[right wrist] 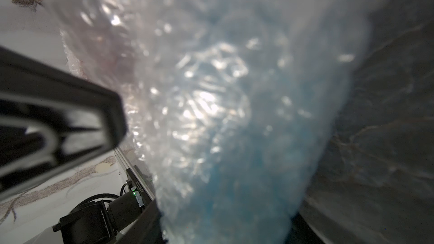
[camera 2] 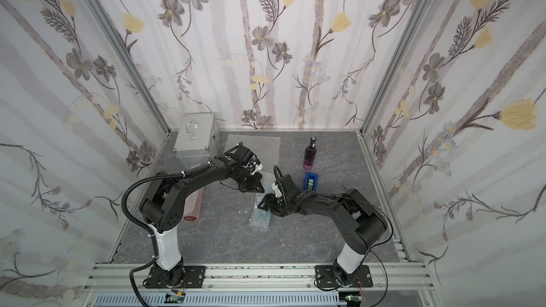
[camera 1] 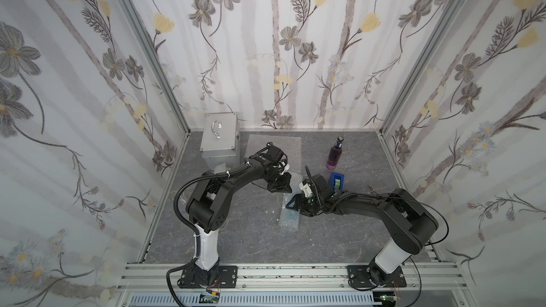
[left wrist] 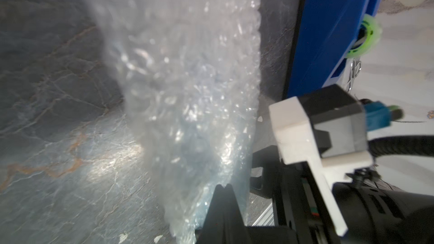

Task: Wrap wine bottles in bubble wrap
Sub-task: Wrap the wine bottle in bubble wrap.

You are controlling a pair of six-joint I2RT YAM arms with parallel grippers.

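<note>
Bubble wrap (right wrist: 211, 90) covers the blue bottle (right wrist: 234, 184) lying on the desk (camera 1: 251, 231); my right fingers (camera 1: 297, 205) grip it, my left fingers (left wrist: 223, 191) are closed at the wrap's edge.

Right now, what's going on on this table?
The robot is wrapping a blue bottle that lies in bubble wrap. The left gripper is shut on the wrap's edge, and the right gripper appears to clamp the bundle. A purple bottle stands unwrapped. A red bottle lies wrapped near the left arm's base.
</note>
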